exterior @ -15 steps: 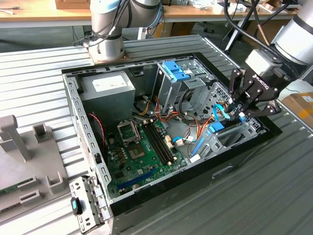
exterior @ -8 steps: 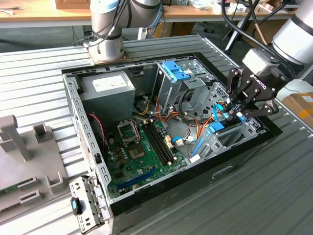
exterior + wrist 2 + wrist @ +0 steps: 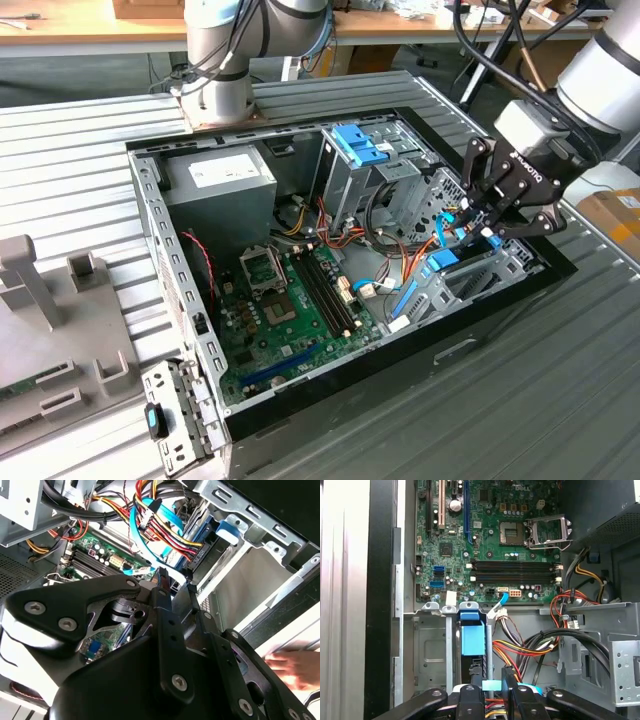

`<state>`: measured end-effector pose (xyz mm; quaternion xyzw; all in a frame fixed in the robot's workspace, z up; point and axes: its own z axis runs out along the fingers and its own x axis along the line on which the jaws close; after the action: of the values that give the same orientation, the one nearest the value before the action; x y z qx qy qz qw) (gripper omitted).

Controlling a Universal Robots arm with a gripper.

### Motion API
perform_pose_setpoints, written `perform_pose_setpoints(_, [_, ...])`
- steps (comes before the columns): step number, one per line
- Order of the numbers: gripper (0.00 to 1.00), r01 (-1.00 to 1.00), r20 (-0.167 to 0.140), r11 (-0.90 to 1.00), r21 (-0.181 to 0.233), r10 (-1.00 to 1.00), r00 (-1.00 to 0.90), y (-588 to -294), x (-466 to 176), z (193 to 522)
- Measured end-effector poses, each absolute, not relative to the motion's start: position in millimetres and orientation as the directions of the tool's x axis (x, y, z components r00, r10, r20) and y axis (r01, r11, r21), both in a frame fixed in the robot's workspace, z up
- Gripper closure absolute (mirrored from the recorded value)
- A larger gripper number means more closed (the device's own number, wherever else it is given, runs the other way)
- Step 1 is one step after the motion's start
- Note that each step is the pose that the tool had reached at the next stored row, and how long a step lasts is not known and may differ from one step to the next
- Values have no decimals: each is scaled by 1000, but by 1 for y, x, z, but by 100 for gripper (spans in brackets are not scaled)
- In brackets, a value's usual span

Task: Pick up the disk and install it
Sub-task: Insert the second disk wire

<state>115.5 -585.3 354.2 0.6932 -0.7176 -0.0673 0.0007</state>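
Open PC case [image 3: 150,200] lies on a ribbed metal table [image 3: 560,400], motherboard [image 3: 290,300] on its floor, grey power-supply box [image 3: 220,180] at the far-left corner per the exterior view, tall metal cage w/ blue latch [image 3: 358,148] beside it. Gripper [image 3: 487,222] is down inside the case at the exterior view's right, over the drive bay w/ coloured cables [image 3: 520,647] around it. Fingers look nearly closed, but whether they're pinching anything can't be told. The disk [image 3: 472,640] sits in the bay just past the fingertips in the first wrist view, blue rail showing, upright in its slot; same blue part at [image 3: 443,262]. A person's hand [image 3: 295,665] shows beyond the case edge in the second wrist view.
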Motion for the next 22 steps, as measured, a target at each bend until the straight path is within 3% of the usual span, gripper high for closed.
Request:
perform_pose_setpoints(10, [70, -995, -118, 27, 98, -992, -38, -585, 116, 351])
perform_pose_setpoints(22, [70, -995, -118, 22, 98, -992, -34, -582, 118, 347])
